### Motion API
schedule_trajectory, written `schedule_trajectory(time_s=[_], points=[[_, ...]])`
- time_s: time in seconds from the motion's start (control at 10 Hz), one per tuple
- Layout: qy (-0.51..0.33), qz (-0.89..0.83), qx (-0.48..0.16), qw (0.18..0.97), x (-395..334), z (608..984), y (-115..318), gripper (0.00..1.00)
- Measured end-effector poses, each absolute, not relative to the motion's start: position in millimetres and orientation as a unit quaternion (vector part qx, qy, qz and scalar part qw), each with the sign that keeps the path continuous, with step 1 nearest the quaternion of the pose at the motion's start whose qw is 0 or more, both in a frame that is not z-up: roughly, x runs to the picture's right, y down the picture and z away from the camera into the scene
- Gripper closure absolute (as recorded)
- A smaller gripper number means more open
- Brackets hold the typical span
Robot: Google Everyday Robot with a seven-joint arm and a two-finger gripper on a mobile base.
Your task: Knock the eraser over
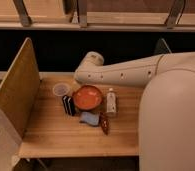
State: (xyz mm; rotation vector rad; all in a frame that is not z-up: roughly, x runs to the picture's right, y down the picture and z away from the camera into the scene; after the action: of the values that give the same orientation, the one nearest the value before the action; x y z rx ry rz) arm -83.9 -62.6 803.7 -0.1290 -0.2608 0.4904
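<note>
eraser (68, 105) stands upright, not yet toppled; gripper (81, 75) behind it, its opening cannot be told. next: sideways push.

This looks like an office or lab break area: a light wooden desk (66, 137) with a tall wooden partition panel (16, 95) on its left side (a cubicle-style divider) and a dark window band with metal framing (81, 12) behind. The gripper is out of sight at the end of the arm (126, 72) reaching over the desk.
</note>
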Motion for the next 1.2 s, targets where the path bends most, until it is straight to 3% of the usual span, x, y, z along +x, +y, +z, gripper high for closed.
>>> schedule_trajectory(time_s=[0.5,0.9,1.2], points=[[-0.155,0.231,-0.071,0.958,-133,833,-45,0.2],[-0.187,0.203,-0.114,0.954,-190,823,0,0.2],[-0.193,0.19,-0.125,0.954,-199,811,9,0.2]])
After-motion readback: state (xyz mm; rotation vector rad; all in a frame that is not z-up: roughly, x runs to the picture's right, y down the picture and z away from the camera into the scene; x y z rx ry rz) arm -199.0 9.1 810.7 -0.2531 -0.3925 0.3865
